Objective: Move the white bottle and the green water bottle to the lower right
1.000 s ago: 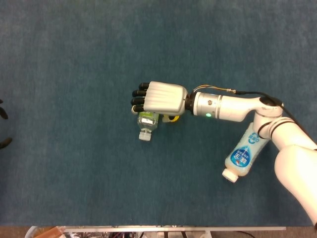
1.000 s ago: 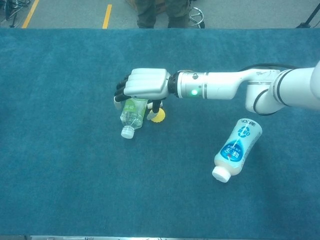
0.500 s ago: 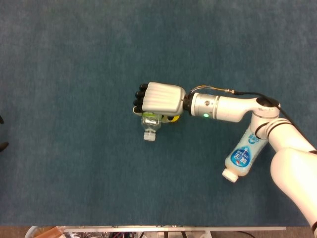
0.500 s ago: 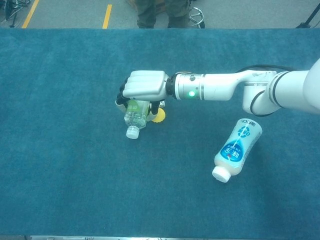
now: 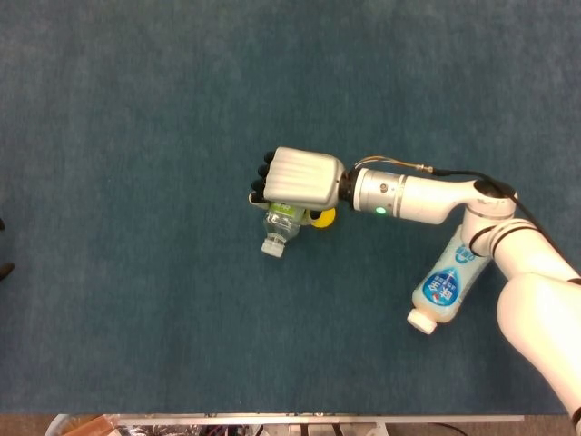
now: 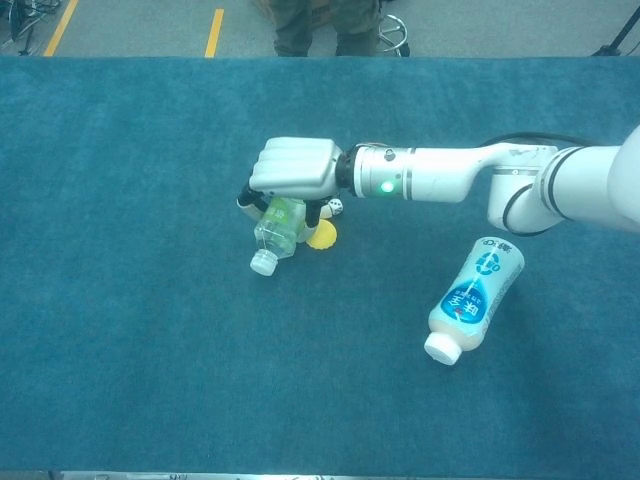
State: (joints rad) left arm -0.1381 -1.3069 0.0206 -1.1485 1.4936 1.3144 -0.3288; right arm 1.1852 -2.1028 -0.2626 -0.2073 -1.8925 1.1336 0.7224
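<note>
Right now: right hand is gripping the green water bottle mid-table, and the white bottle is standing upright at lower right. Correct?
Not quite. The white bottle is lying on its side, cap toward the near edge, as the chest view shows. The rest holds: the right hand grips the green water bottle mid-table.

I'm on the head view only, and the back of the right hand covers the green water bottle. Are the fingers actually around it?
Observer: Yes. From the chest view, the right hand's dark fingers wrap the green water bottle at its labelled body.
Operator: How is it tilted?
Observer: It is about level, cap toward the near edge; I cannot tell whether the cap touches the table.
Operator: Anything beyond the far edge?
Observer: A person's legs stand there, beside a stool.
</note>
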